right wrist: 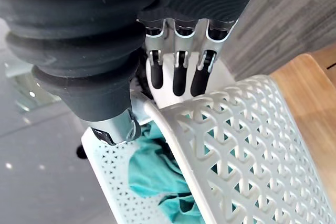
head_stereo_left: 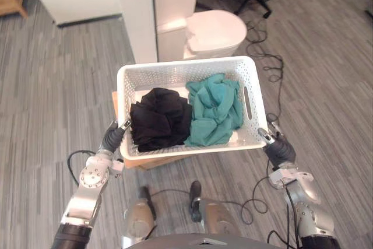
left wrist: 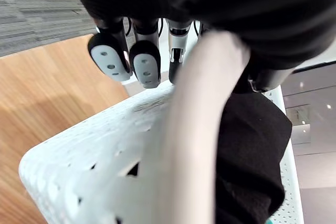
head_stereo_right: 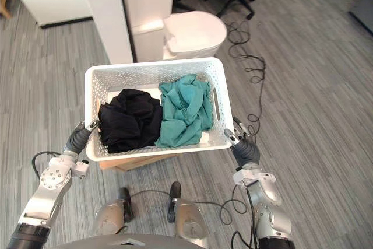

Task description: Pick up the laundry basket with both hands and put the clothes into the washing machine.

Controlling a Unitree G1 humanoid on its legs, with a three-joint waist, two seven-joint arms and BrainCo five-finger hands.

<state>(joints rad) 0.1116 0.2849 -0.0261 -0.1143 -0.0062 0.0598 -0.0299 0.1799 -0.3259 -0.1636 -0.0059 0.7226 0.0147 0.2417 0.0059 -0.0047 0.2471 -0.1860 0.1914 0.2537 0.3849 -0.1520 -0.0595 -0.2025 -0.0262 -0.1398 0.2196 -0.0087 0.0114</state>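
Fingers [left wrist: 145, 66] of left hand [head_stereo_left: 112, 137] and right hand [head_stereo_left: 277, 147] grip the rim at the near corners of the laundry basket [head_stereo_left: 175, 69] — stiff perforated plastic, likely light and slippery — carrying soft black and teal clothes [head_stereo_left: 215, 109], over a wooden stand [head_stereo_left: 152, 161].

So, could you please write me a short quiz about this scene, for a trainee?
1. True or false: the black clothes lie in the laundry basket on the robot's right side.
2. Which garment lies nearer the right hand? A) the teal clothes B) the black clothes C) a red towel
3. Fill in: the left hand grips the laundry basket by its ____.

Key: 1 false; 2 A; 3 rim.
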